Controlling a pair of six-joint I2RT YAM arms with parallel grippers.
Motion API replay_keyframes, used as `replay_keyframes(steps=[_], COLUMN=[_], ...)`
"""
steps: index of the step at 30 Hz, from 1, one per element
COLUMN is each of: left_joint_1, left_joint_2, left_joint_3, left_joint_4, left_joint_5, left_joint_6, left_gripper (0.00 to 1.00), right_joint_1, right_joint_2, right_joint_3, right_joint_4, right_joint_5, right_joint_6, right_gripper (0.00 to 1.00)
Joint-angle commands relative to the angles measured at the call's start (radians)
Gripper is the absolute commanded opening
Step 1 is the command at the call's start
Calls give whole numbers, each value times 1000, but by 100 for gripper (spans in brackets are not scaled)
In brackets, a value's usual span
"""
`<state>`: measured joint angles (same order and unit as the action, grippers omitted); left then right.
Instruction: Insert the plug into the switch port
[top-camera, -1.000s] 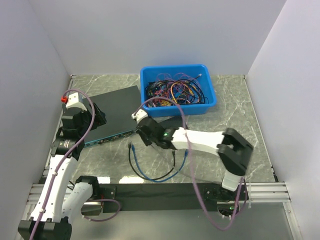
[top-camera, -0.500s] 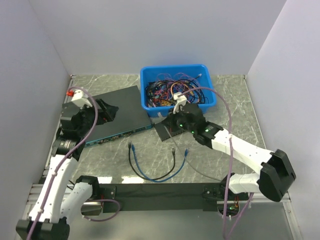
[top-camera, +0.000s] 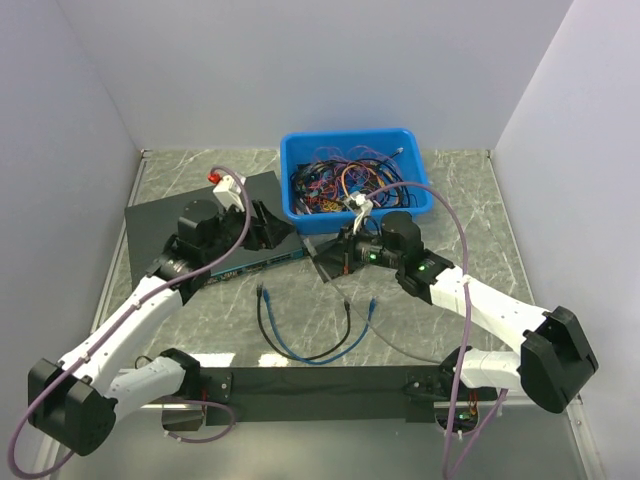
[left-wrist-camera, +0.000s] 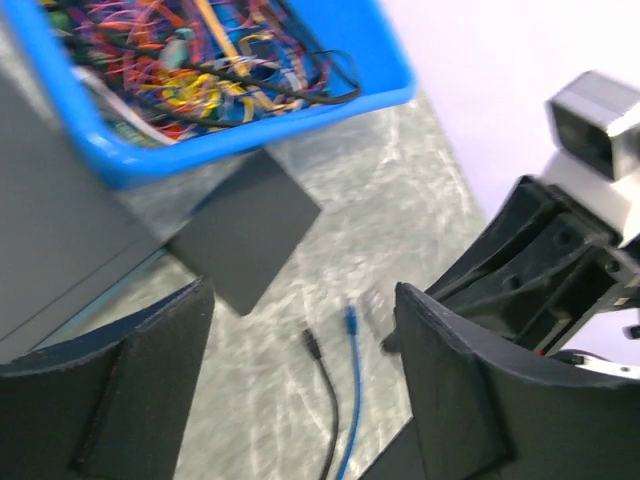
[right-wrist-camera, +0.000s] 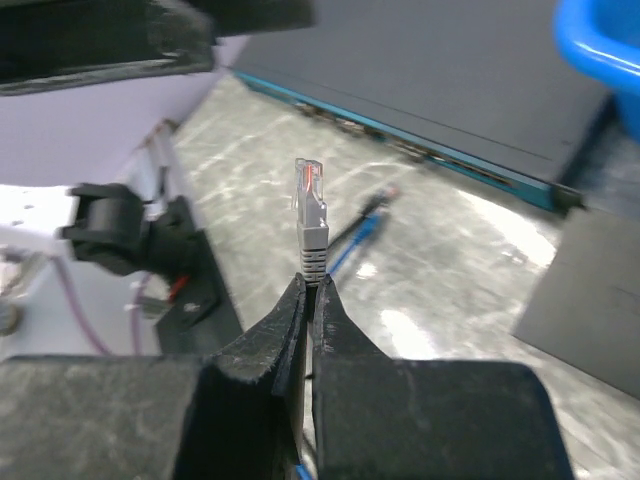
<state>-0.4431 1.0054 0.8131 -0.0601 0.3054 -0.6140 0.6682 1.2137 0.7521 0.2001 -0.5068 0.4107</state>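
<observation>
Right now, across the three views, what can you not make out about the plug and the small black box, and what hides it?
Cable behind the plug: in the right wrist view, it is hidden between the fingers of the shut right pincer.
Ports of the small black box: the left wrist view shows only its blurred top, the right wrist view's edge cuts it off, and from above the right pincer covers part.

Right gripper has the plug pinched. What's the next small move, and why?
Probably hold the right gripper about where it is while the open left gripper comes in to take the plug. The plug is clamped by its boot, but its tip points toward the large black unit, with the box off to one side. No port is visible, so aligning comes later.
</observation>
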Motion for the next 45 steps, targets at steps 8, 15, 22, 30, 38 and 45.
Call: replay_keyframes(steps=[8, 15, 22, 30, 38, 45], left_joint_1=[-57, -92, -114, -126, -135, -144], left_joint_2=[45, 27, 35, 48, 68, 85], left_joint_3=[1, -15, -14, -19, -14, -6], left_joint_4=[163, 190, 175, 178, 178, 174], left_joint_5=[52, 63, 52, 55, 66, 63], left_joint_6=[-40, -35, -16, -7, -6, -3], left_gripper=[58, 56, 54, 41, 30, 5], right_joint_1=[-16, -19, -30, -41, -50, -56], right_joint_2=[12, 40, 49, 49, 52, 50], right_joint_3=[-8, -4, -2, -10, -20, -20], right_joint_4=[192, 219, 232, 239, 249, 234], right_joint_5=[-185, -197, -202, -197, -191, -194], right_joint_6=[96, 122, 143, 149, 162, 152], right_gripper=[0, 0, 0, 0, 0, 0])
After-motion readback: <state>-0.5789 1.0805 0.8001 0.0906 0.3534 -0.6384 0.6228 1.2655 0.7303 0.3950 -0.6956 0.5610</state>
